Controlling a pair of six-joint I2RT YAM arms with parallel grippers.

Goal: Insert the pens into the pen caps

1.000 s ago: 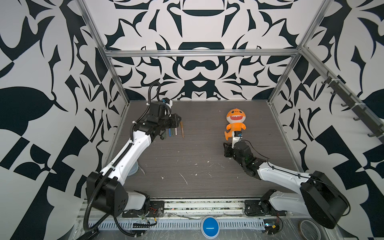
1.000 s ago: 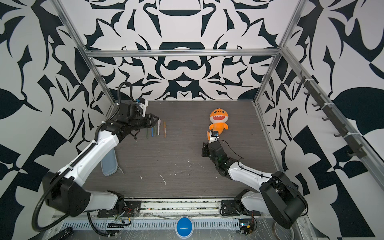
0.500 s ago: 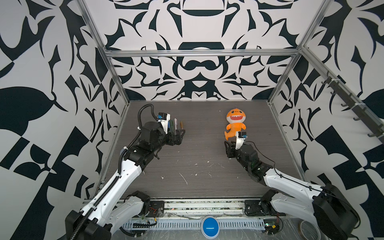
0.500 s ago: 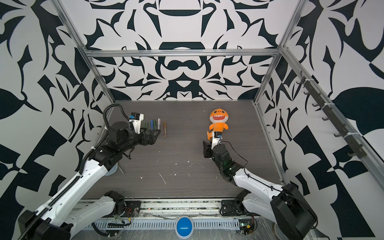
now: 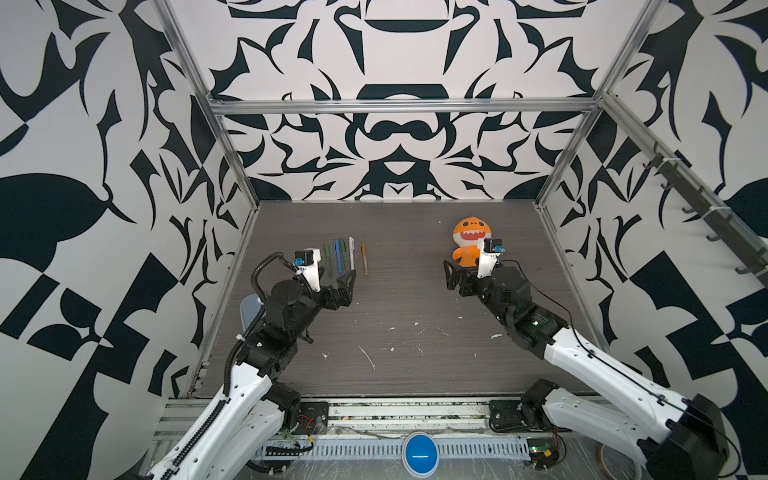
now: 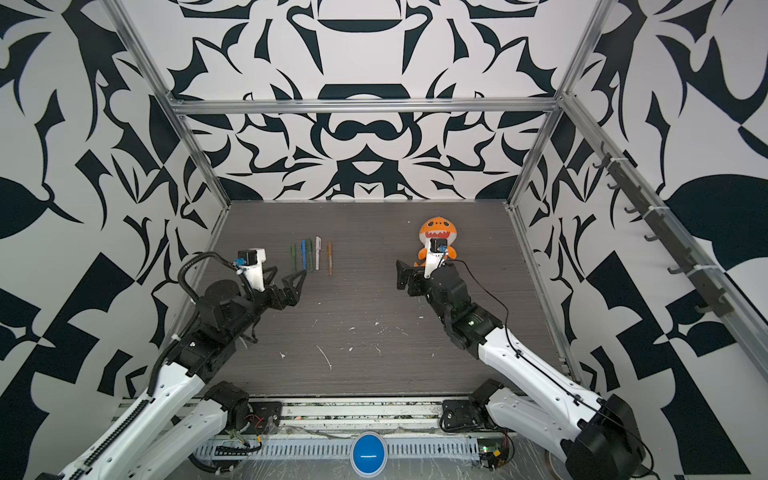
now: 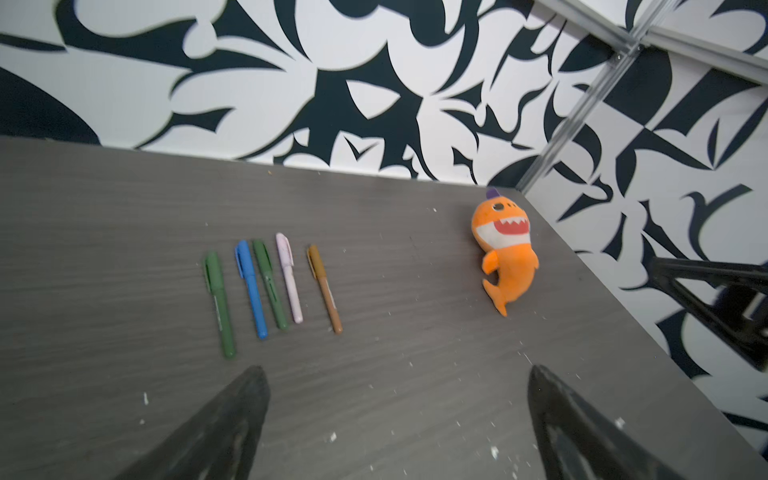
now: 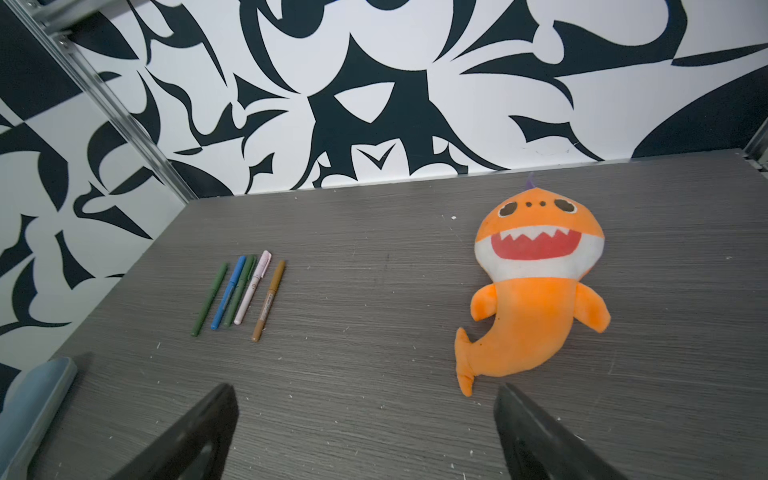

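pens [image 7: 251, 291] lie capped in a row; both jaws wide, empty.

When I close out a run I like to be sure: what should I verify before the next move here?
1. Pens in pen caps: ok, all five in the row look capped.
2. Caps fully seated: cannot tell.
3. Loose caps on the table: ok, none visible.
4. Left gripper open and empty: ok.
5. Right gripper open and empty: ok.
6. Right gripper clear of the plush shark: ok, the gripper is well above it.
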